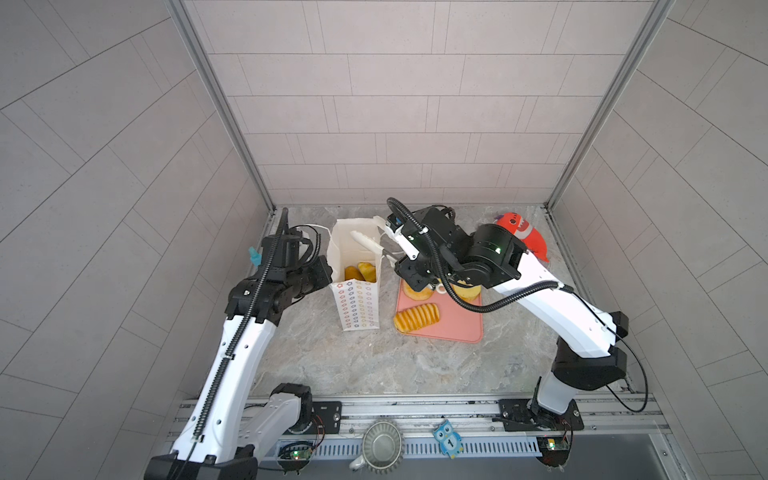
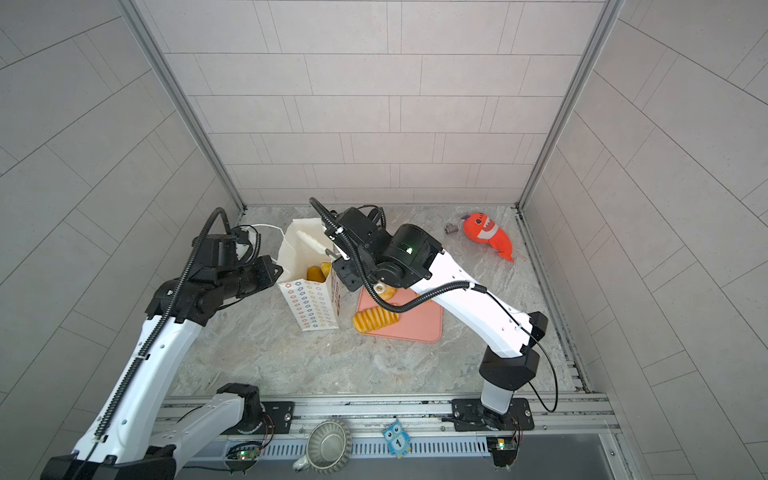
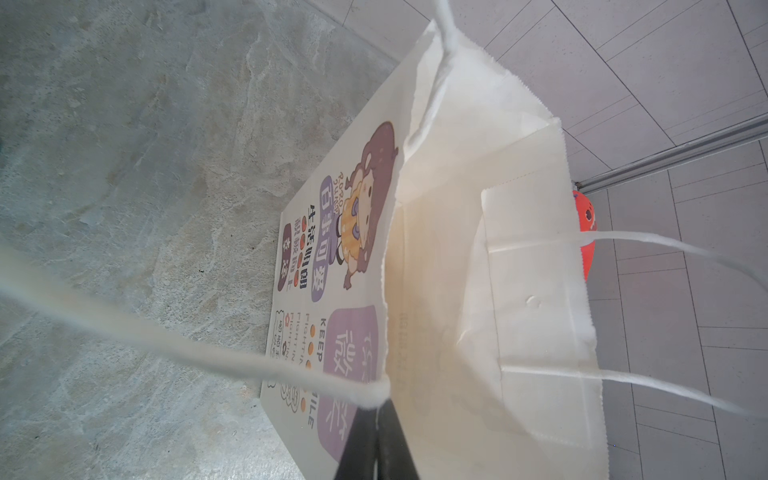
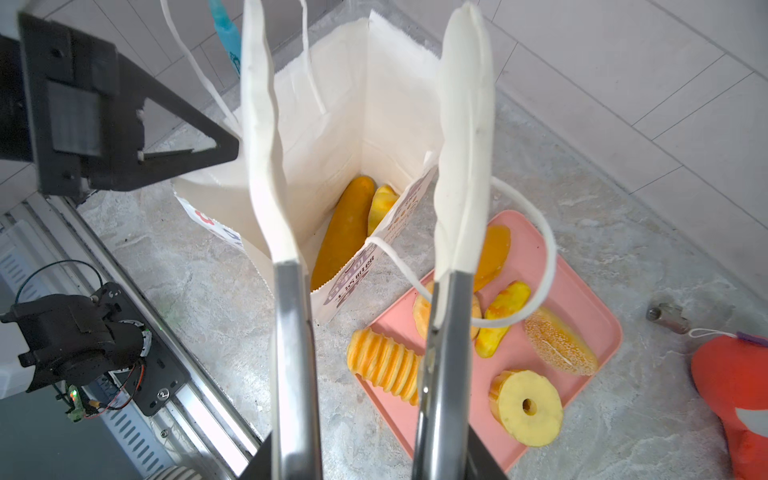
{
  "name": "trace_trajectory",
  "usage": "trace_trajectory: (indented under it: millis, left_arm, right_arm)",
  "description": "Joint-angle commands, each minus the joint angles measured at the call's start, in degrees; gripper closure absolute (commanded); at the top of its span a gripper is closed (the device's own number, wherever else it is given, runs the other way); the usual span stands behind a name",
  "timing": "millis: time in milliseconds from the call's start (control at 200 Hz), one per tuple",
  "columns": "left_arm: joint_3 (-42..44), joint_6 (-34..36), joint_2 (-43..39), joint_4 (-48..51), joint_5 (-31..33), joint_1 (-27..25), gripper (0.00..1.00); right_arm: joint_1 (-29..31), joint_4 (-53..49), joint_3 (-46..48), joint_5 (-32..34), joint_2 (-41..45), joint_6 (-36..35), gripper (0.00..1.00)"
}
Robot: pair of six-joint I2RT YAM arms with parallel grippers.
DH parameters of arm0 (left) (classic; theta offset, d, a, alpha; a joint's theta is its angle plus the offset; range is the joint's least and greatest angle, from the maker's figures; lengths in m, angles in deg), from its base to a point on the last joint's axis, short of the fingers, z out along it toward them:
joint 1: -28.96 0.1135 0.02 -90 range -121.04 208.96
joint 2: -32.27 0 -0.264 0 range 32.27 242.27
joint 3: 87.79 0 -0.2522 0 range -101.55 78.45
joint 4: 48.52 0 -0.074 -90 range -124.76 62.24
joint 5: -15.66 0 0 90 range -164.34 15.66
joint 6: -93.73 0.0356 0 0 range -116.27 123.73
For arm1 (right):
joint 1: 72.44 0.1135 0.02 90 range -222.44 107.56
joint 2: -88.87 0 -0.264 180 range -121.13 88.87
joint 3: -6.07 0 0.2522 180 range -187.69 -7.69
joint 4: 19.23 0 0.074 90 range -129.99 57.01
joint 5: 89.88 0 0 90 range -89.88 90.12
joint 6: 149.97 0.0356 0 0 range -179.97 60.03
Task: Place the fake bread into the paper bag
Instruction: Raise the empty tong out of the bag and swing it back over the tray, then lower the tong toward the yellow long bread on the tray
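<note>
The paper bag (image 1: 358, 308) (image 2: 312, 308) (image 3: 519, 208) (image 4: 332, 124) stands upright with its mouth wide. My left gripper (image 1: 326, 270) (image 2: 276, 270) (image 3: 376, 415) is shut on its left rim where the cord handle joins. Two pieces of fake bread (image 1: 360, 272) (image 2: 316, 272) (image 4: 343, 232) lie inside. My right gripper (image 1: 406, 268) (image 2: 347, 270) (image 4: 365, 465) is shut on white-tipped tongs (image 1: 368, 243) (image 4: 266, 166). The tong arms stand apart over the bag's mouth with nothing between them. A ridged roll (image 1: 417, 318) (image 2: 376, 320) (image 4: 384, 365), a ring doughnut (image 4: 528, 407), a sesame bun (image 4: 559, 340) and more pieces lie on the pink tray (image 1: 457, 328) (image 2: 419, 324) (image 4: 582, 291).
An orange-red plush fish (image 1: 523, 237) (image 2: 488, 235) (image 4: 731, 395) lies at the back right with a small metal piece (image 2: 451, 227) (image 4: 667, 318) beside it. A fluted cup (image 1: 380, 446) and an owl tag (image 1: 448, 442) sit on the front rail. The bag's right cord handle (image 4: 544, 249) droops over the tray.
</note>
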Motion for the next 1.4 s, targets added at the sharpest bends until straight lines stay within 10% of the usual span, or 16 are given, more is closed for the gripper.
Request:
trace_trajectory:
  millis: [0,1396]
  left_arm:
    - [0.4,-0.2,-1.0,-0.9,-0.2,0.3,1.0]
    - [0.0,0.2,-0.6,-0.5,-0.4,0.3,0.99]
  right_arm:
    - [0.0,2.2,1.2,3.7,3.7,-0.9,0.51]
    - [-24.4,14.8,44.0,-4.6,21.3,1.4,0.48]
